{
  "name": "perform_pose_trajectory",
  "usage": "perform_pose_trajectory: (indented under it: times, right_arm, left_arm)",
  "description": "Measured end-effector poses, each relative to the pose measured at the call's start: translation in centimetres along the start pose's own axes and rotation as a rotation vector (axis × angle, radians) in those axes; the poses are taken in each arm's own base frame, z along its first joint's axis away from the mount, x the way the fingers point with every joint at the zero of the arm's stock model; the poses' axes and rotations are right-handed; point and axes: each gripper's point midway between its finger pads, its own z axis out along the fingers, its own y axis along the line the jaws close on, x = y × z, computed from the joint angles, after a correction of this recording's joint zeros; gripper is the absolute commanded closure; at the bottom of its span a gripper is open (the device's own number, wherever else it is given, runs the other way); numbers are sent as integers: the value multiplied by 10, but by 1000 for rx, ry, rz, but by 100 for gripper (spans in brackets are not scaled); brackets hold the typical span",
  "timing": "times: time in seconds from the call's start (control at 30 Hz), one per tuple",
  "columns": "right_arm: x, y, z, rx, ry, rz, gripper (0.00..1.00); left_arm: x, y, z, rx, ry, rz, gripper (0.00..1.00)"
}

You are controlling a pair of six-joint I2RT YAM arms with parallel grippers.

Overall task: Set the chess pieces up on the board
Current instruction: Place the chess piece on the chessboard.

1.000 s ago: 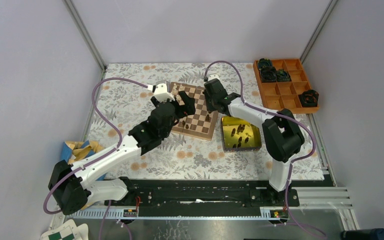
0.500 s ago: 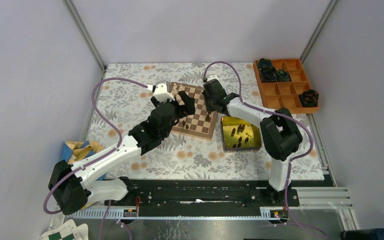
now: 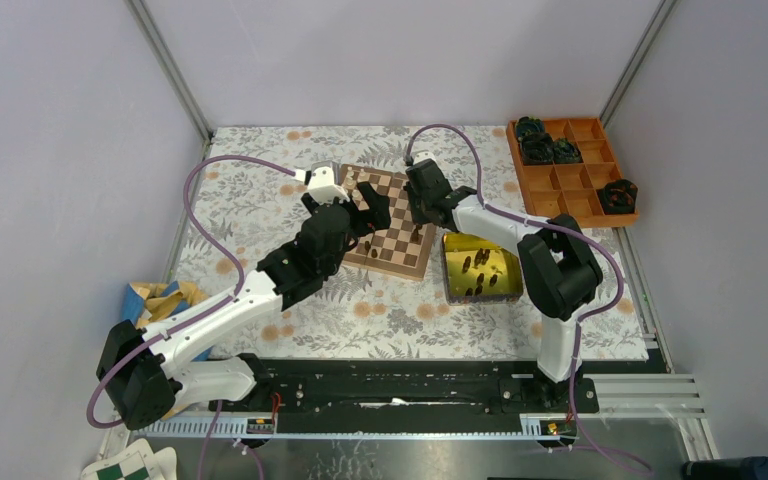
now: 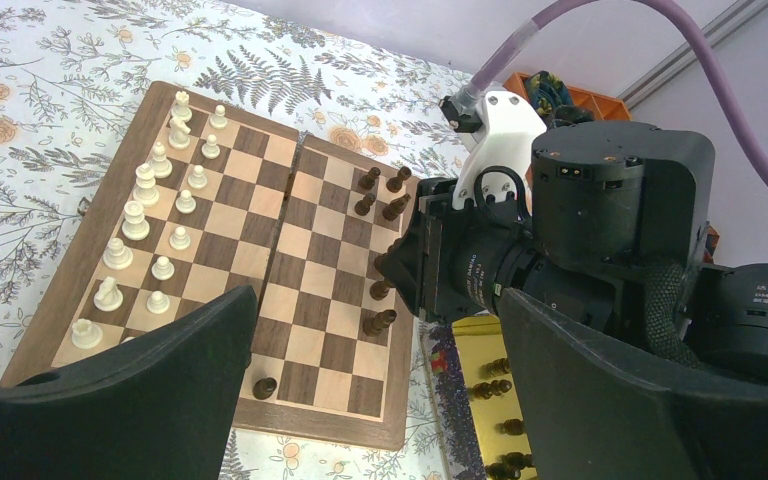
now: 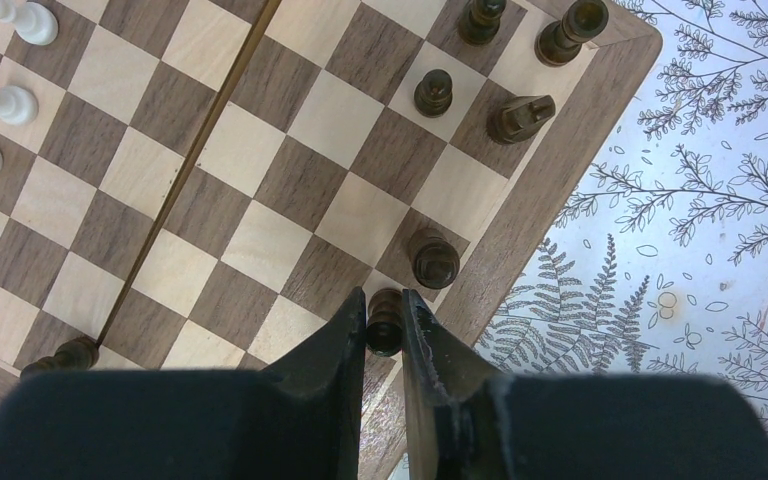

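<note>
Pinching a dark piece at the board's border row, the right gripper has another chessman just beside it. The left gripper hangs spread over the board. The central squares lie open. The pinched piece's base is hidden, so contact cannot be told.

Plain pale walls are boxing in a flowered tabletop.

The back wall, left wall and right wall are showing flat lilac-grey, and soft even light is lying over everything. Two silver frame posts are slanting down to the table's far corners, one left, one right. A white cloth printed with grey ferns and orange blossoms is covering the table. An orange compartment tray is sitting far right, a blue box is poking in near left, and a black rail is stretching along the near edge.
</note>
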Motion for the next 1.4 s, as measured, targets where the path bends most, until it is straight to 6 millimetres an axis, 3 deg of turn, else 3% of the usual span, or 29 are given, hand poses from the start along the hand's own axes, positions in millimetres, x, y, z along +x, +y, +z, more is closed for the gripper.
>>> perform_pose_trajectory:
  times: [0.13,0.43,0.93,1.17,1.4]
  right_arm:
    - [0,0,0,0,0,0,76]
    - [0,0,1,0,0,-2,65]
    - [-10,1,-2,-12,-45,-22,60]
    - [-27,2,-24,-36,-112,-30,58]
    - [-57,25,-63,-104,-228,-72,55]
  left_arm:
    - [0,0,0,0,0,0,1]
    - [0,0,0,0,0,-1,1]
    - [1,0,0,-3,1,-6,1]
    - [-8,2,-4,-9,-20,-15,1]
    - [-41,5,-29,1,-88,-56,1]
